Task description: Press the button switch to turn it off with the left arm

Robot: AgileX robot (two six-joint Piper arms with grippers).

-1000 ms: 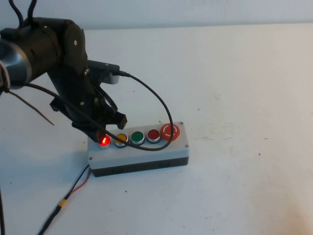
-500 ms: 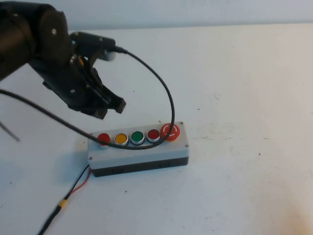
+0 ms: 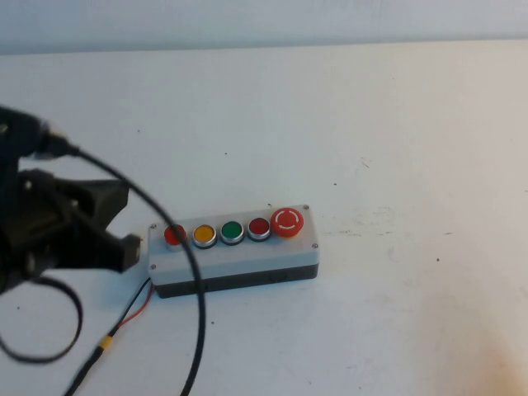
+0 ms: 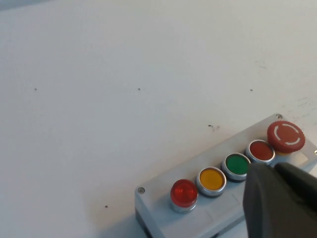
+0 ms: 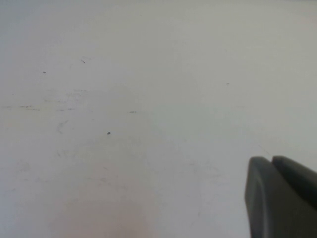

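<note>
A grey switch box (image 3: 239,260) lies on the white table with a row of buttons: a left red button (image 3: 174,235), unlit, then yellow (image 3: 204,234), green (image 3: 232,231), a small red one (image 3: 259,228) and a red mushroom stop (image 3: 288,221). My left gripper (image 3: 124,247) is shut and empty, high beside the box's left end, apart from the buttons. In the left wrist view its fingers (image 4: 277,198) overlap the box (image 4: 163,213) beside the green button (image 4: 237,164); the left red button (image 4: 184,192) is dark. My right gripper (image 5: 277,171) is shut over bare table and out of the high view.
A black cable (image 3: 177,239) from my left arm loops across the box's left part. Red and black wires (image 3: 124,318) run from the box toward the front left.
The left red button was lit under my gripper one second ago and is now dark. My left arm has lifted off and swung back to the front left.
</note>
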